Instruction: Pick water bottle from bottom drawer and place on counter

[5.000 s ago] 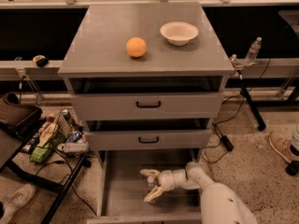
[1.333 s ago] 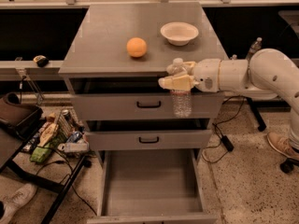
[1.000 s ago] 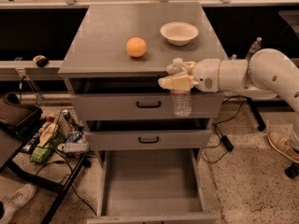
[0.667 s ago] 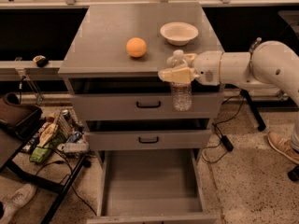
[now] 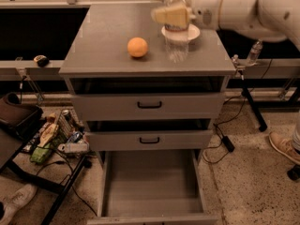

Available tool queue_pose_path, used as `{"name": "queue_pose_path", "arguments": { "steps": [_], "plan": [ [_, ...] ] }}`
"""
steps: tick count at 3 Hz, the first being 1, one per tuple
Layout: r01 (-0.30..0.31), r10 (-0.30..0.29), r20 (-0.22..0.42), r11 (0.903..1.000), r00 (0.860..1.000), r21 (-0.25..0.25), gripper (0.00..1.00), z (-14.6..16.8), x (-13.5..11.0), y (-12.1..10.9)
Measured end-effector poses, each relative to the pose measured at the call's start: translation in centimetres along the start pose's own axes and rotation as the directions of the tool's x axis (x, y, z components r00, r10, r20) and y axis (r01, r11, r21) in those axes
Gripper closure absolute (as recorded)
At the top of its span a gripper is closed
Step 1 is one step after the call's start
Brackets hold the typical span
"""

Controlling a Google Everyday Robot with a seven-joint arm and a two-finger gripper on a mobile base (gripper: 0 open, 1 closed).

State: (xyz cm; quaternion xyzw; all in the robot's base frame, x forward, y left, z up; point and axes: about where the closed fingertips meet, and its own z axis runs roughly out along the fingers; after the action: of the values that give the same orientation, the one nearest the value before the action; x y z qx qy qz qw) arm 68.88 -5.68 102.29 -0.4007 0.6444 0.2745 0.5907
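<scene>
1. Camera view: gripper point(image 5: 171, 16) at 12 o'clock of frame, above counter point(image 5: 103, 36), clamped on the upper part of water bottle point(image 5: 177, 46). Bottle upright, hanging below the fingers.
2. Bottle over the counter's right half, at 3 o'clock of orange ball point(image 5: 138, 47) and 6 o'clock of white bowl point(image 5: 193, 32), overlapping the bowl's front rim in view. Base touching counter or not: cannot tell.
3. Step in hand, by judgement: placing. Lower straight down onto bare counter, bottle vertical, landing clear of the bowl at 12 o'clock and the ball at 9 o'clock.
4. Release only with the base flat. Light ribbed plastic likely to tip if dropped or dragged. Retreat upward, not sideways.
5. Bottom drawer point(image 5: 150, 182) at 6 o'clock, pulled out, nothing visible on its grey floor.
6. Count: 2 water bottles, 1 orange ball, 1 white bowl, 3 drawers point(image 5: 149, 108) including the bottom one, 1 gripper.
</scene>
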Motion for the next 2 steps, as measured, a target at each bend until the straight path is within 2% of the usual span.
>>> {"name": "queue_pose_path", "arguments": {
  "steps": [1, 2],
  "plan": [
    [0.007, -0.007, 0.023, 1.0, 1.0, -0.004, 1.0, 3.5, -4.2, -2.4],
    [-0.031, 0.031, 0.05, 0.9995, 0.998, -0.003, 1.0, 9.0, -5.4, -5.4]
  ]
}}
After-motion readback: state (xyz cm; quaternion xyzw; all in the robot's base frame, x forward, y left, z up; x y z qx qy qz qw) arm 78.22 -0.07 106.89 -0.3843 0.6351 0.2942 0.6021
